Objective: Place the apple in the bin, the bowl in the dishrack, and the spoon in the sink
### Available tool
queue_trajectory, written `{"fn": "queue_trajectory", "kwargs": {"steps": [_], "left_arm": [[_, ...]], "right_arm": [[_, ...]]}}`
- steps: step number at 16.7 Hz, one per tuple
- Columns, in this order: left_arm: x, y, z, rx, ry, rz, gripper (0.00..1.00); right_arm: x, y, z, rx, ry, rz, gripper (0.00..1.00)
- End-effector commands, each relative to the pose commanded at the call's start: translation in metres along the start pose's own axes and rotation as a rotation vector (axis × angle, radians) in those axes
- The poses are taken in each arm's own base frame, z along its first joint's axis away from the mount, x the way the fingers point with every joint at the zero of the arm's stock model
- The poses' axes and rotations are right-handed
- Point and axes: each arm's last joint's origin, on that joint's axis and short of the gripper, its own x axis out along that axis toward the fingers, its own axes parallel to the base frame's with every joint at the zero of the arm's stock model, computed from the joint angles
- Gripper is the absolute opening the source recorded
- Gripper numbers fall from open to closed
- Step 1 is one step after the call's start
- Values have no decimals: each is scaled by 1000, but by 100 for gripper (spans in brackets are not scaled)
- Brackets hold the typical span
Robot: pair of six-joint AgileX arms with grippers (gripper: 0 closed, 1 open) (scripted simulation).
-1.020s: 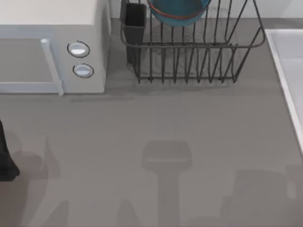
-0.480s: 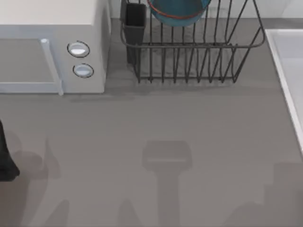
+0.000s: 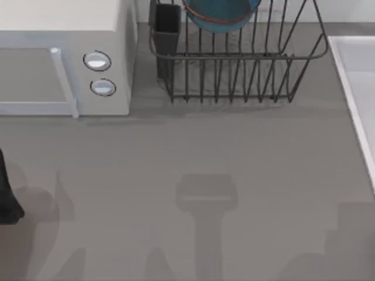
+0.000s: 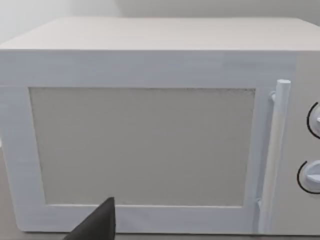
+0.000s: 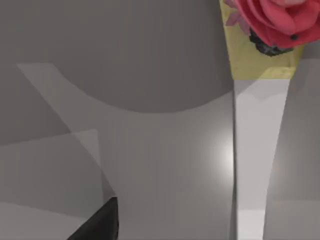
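The blue bowl [image 3: 220, 12] with its reddish rim sits inside the dark wire dishrack [image 3: 234, 76] at the table's back. The sink [image 3: 351, 88] shows its white rim along the right edge. In the right wrist view a long white tapering handle with a yellow band and a pink rose-shaped end, apparently the spoon [image 5: 252, 150], lies on a grey surface beside a dark tip of my right gripper [image 5: 100, 225]. My left arm [image 3: 7, 199] rests at the far left edge. A dark tip of my left gripper [image 4: 100, 225] faces the microwave. The apple and the bin are out of view.
A white microwave [image 3: 64, 58] with two round knobs fills the back left, and its door [image 4: 150, 145] is close in front of the left wrist. The rack's dark utensil cup [image 3: 167, 26] stands at its left corner. Arm shadows lie on the grey tabletop [image 3: 205, 146].
The shadow at the top view's lower right has slid toward the right edge and shrunk. The left arm, bowl and rack have not moved.
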Motion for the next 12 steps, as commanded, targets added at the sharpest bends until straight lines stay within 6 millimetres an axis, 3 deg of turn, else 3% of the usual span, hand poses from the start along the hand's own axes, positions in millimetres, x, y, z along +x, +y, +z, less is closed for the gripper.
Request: {"fn": "queue_trajectory", "kwargs": {"steps": [12], "left_arm": [[0,0,0,0,0,0,100]], "right_arm": [[0,0,0,0,0,0,2]]}}
